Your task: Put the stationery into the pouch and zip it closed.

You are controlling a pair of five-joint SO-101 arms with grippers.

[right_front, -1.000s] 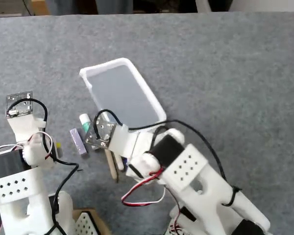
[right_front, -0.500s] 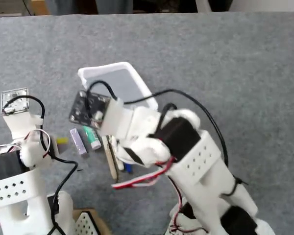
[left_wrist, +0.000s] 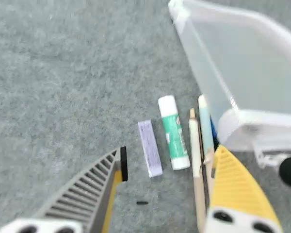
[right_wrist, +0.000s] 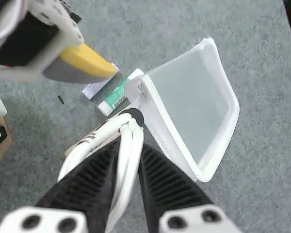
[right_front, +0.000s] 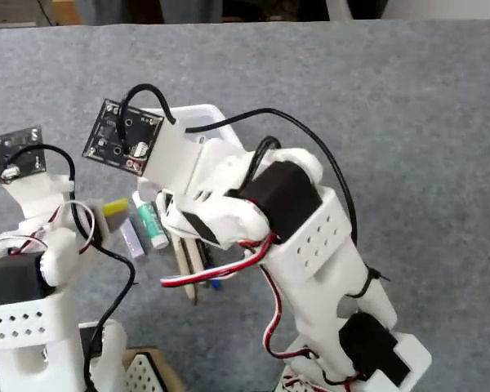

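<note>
The translucent white pouch is tipped up on one end. My right gripper is shut on a white strap at the pouch's raised corner. In the high view, the pouch is mostly hidden under the right arm. On the mat beside it lie a purple eraser, a green-and-white glue stick, wooden pencils and a blue pen. My left gripper hangs open above the eraser and glue stick, with its yellow finger close to them.
Grey felt covers the table, with free room to the right and at the back. A small black speck lies near the eraser. A brown box corner sits at the front edge by the left arm's base.
The right arm has risen and swung toward the left, lifting one end of the pouch off the mat. The left gripper has moved in closer to the eraser and glue stick.
</note>
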